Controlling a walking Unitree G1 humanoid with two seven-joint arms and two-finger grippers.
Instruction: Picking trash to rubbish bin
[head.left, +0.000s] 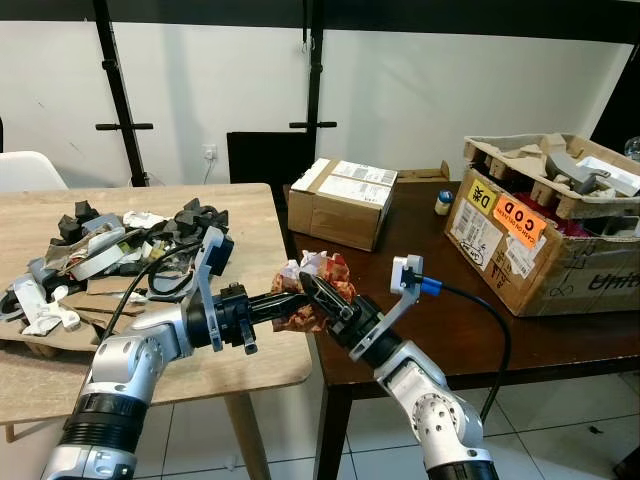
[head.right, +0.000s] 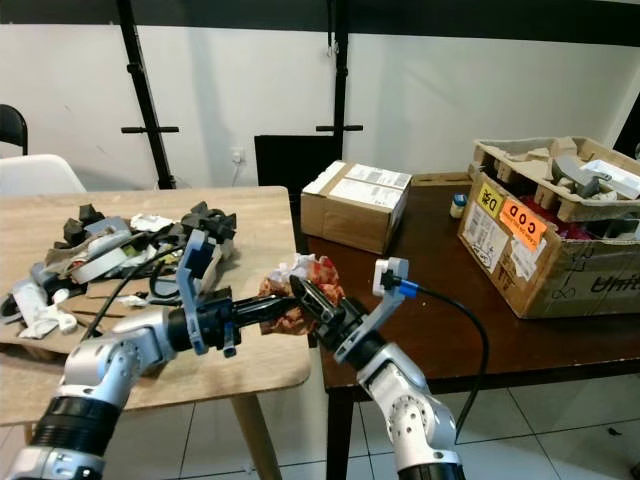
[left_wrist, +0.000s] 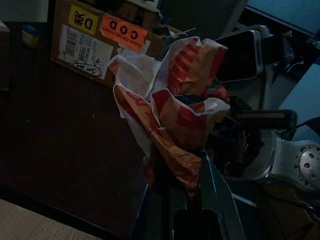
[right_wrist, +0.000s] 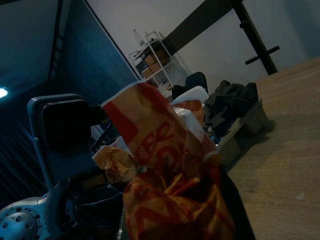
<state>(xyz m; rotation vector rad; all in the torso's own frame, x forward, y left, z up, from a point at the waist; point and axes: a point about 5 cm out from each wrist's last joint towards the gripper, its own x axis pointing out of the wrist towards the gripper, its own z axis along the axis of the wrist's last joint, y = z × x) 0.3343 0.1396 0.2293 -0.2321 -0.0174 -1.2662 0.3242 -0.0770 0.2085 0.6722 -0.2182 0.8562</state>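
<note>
A crumpled red and white paper wrapper (head.left: 322, 270) hangs over the gap between the light wooden table (head.left: 260, 360) and the dark table (head.left: 440, 270). My left gripper (head.left: 293, 299) reaches in from the left and is shut on the wrapper's lower part; in the left wrist view the wrapper (left_wrist: 175, 110) rises from between its fingers (left_wrist: 216, 200). My right gripper (head.left: 318, 292) comes up from the lower right and is shut on the same wrapper (right_wrist: 165, 170), which covers most of its fingers in the right wrist view.
A heap of mixed trash (head.left: 110, 255) lies on cardboard on the wooden table. On the dark table stand a closed cardboard box (head.left: 340, 200), a small bottle (head.left: 443, 203) and a large open box with a COD label (head.left: 540, 235). A white chair (head.left: 28, 170) is far left.
</note>
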